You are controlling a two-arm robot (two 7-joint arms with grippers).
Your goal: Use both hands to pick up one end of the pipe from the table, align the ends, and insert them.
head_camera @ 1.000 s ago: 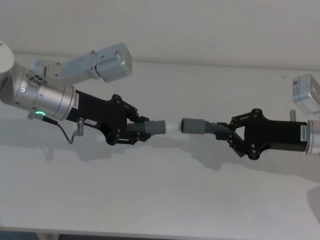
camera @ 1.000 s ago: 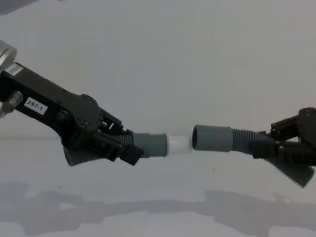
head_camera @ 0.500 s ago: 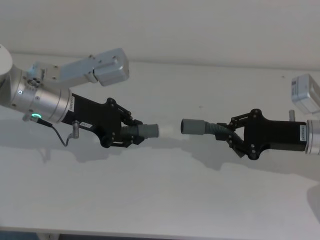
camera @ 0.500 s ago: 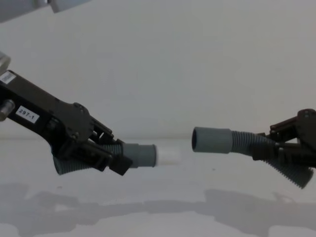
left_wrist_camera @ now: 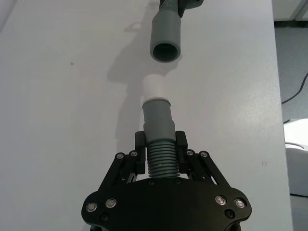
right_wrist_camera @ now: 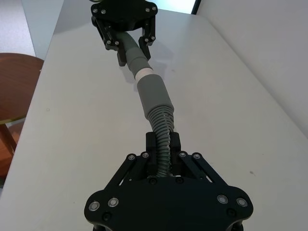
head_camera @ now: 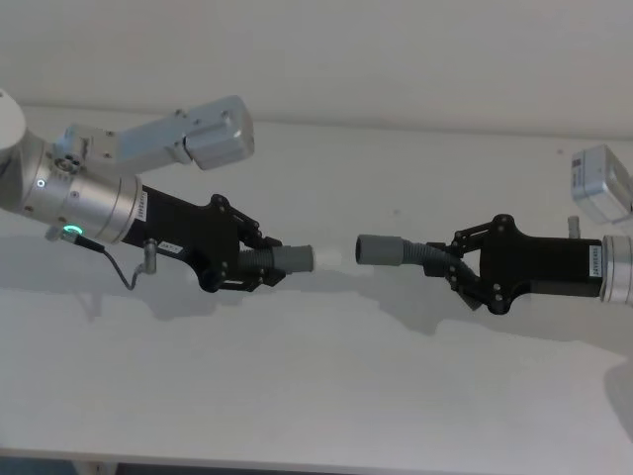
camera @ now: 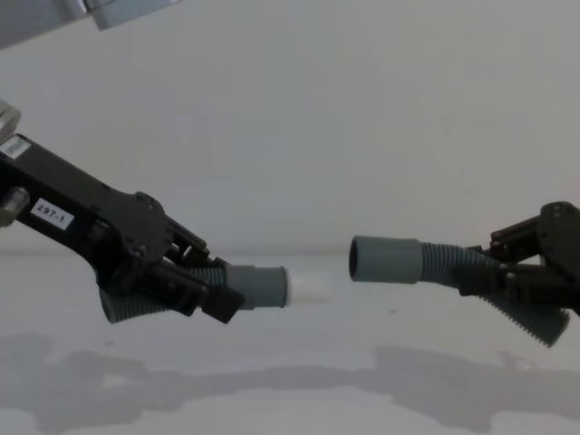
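Observation:
Both pipe pieces hang above the white table (head_camera: 316, 396), end facing end. My left gripper (head_camera: 259, 265) is shut on the ribbed part of one piece, whose grey cuff (head_camera: 294, 260) ends in a white tip (head_camera: 328, 257). My right gripper (head_camera: 450, 267) is shut on the ribs of the other piece, and its open-mouthed cuff (head_camera: 381, 249) points at the white tip. A short gap separates the two ends. From the chest, the white tip (camera: 310, 285) sits slightly lower than the open cuff (camera: 385, 259). The left wrist view looks along its cuff (left_wrist_camera: 158, 115) toward the open mouth (left_wrist_camera: 166, 41).
A grey camera block (head_camera: 213, 129) juts from my left arm over the table's far side. A pale box (head_camera: 601, 183) sits at the right edge. A brown wooden seat (right_wrist_camera: 17, 82) stands beside the table. The table's front edge (head_camera: 316, 463) runs near the bottom.
A second ago the white tip nearly touched the open cuff. My left gripper then pulled its piece back to the left, opening the gap. The right gripper has barely shifted.

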